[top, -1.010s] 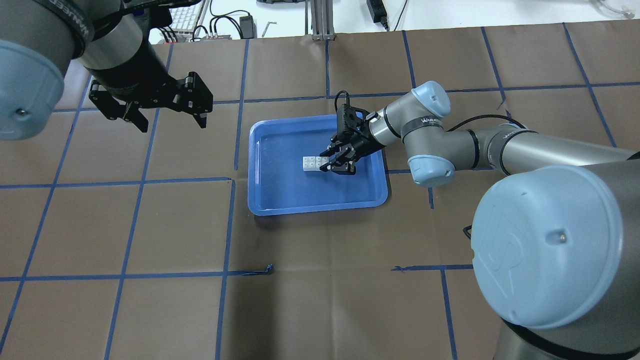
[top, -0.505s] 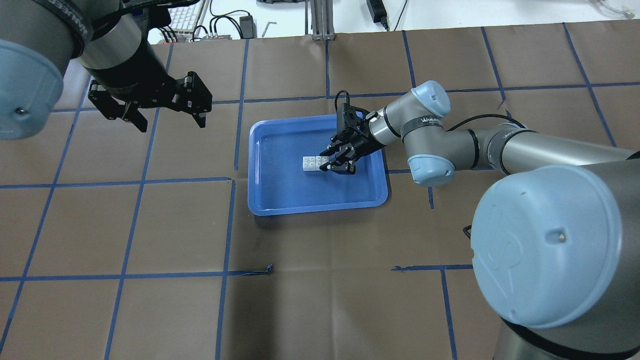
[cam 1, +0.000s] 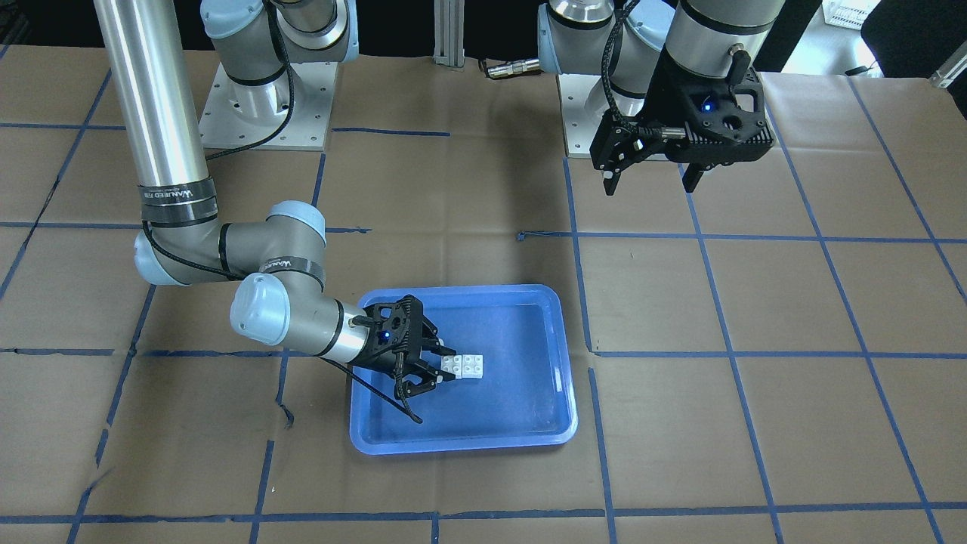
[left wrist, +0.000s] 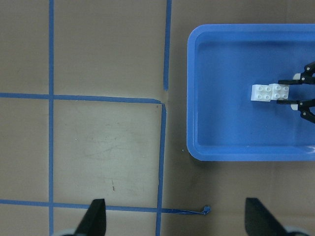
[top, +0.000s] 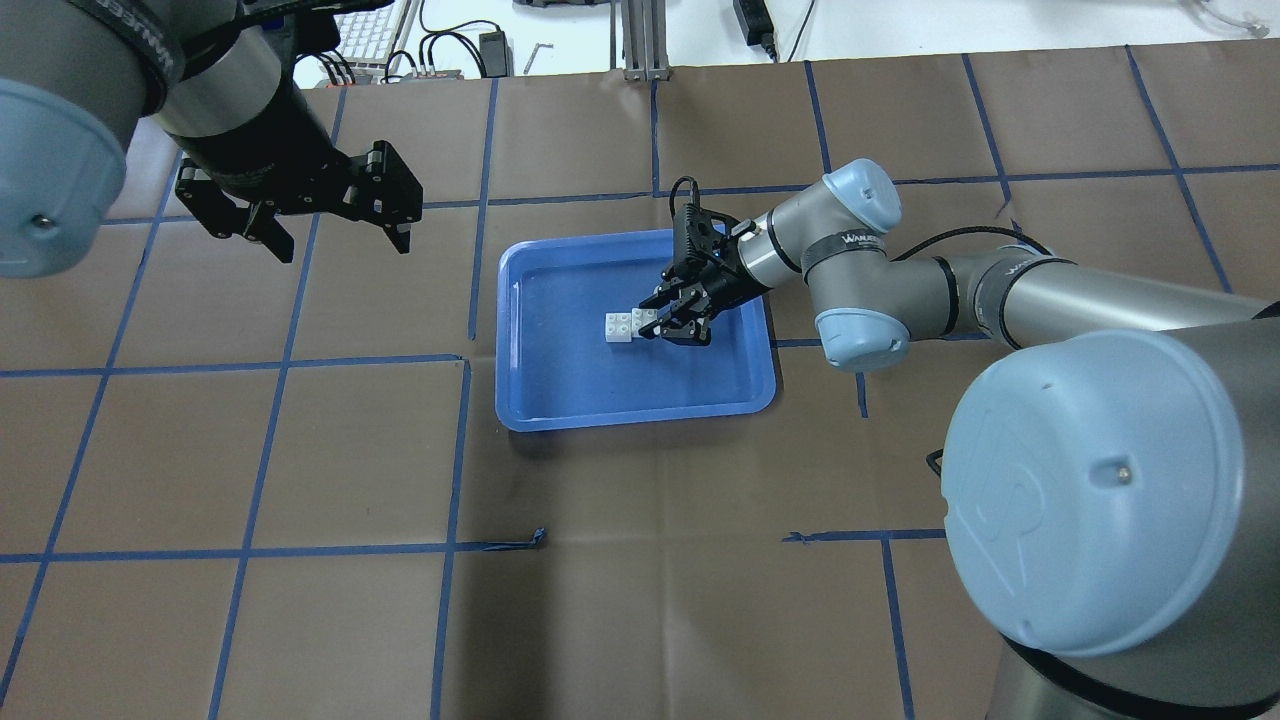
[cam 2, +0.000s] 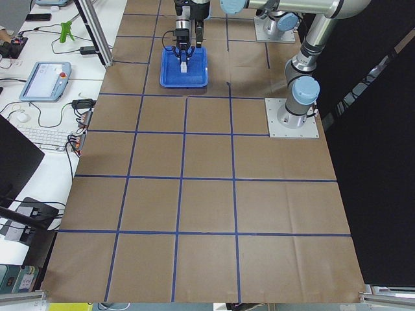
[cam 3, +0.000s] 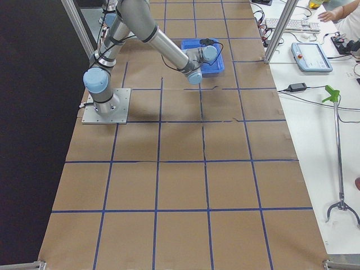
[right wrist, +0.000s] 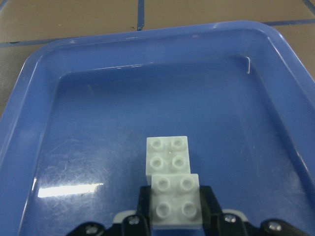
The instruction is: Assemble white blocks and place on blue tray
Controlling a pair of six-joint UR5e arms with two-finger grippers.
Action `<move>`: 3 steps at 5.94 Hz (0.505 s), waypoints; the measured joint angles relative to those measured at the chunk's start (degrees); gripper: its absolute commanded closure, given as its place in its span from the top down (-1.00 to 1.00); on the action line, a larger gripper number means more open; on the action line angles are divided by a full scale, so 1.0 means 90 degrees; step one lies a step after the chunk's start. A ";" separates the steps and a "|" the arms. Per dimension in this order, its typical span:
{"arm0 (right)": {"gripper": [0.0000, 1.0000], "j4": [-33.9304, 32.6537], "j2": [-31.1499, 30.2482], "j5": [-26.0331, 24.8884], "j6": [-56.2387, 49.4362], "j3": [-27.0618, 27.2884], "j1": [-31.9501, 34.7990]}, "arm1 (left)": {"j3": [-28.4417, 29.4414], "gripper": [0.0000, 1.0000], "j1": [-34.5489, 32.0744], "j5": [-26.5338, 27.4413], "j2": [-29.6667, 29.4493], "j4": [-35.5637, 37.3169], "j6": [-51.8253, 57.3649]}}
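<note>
The blue tray [top: 640, 415] lies at the table's middle; it also shows in the front view [cam 1: 461, 446] and both wrist views [left wrist: 197, 98] [right wrist: 29, 98]. The two white blocks [top: 628, 325] [cam 1: 464, 366] [left wrist: 269, 92] sit joined and offset on the tray floor. My right gripper [top: 655, 328] [cam 1: 434, 370] [right wrist: 174, 206] is low in the tray. Its fingers close on the near block [right wrist: 175, 199], which overlaps the far block [right wrist: 168, 155]. My left gripper [top: 340, 245] [cam 1: 650, 181] [left wrist: 177, 221] hangs open and empty, high over the table to the tray's left.
Brown paper with blue tape grid lines [top: 460, 450] covers the table. The arm bases [cam 1: 264, 113] stand at the robot's edge. A keyboard and cables [top: 370, 40] lie beyond the far edge. In the side views the tray [cam 2: 185, 78] [cam 3: 216, 67] is small and far.
My right gripper and the white blocks have not moved. My left gripper has not moved either.
</note>
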 measured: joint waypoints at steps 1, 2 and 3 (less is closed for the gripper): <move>-0.54 -0.0010 0.0003 -0.0001 0.0008 0.0011 0.0000 | 0.0002 0.99 -0.0003 0.0002 0.0002 -0.0004 0.0000; -0.54 -0.0016 0.0013 0.0000 0.0010 0.0025 0.0000 | 0.0011 0.99 -0.0003 0.0002 0.0002 -0.0011 0.0000; -0.54 -0.0022 0.0019 0.0000 0.0011 0.0036 0.0000 | 0.0017 0.99 0.0001 0.0005 0.0003 -0.0024 0.0000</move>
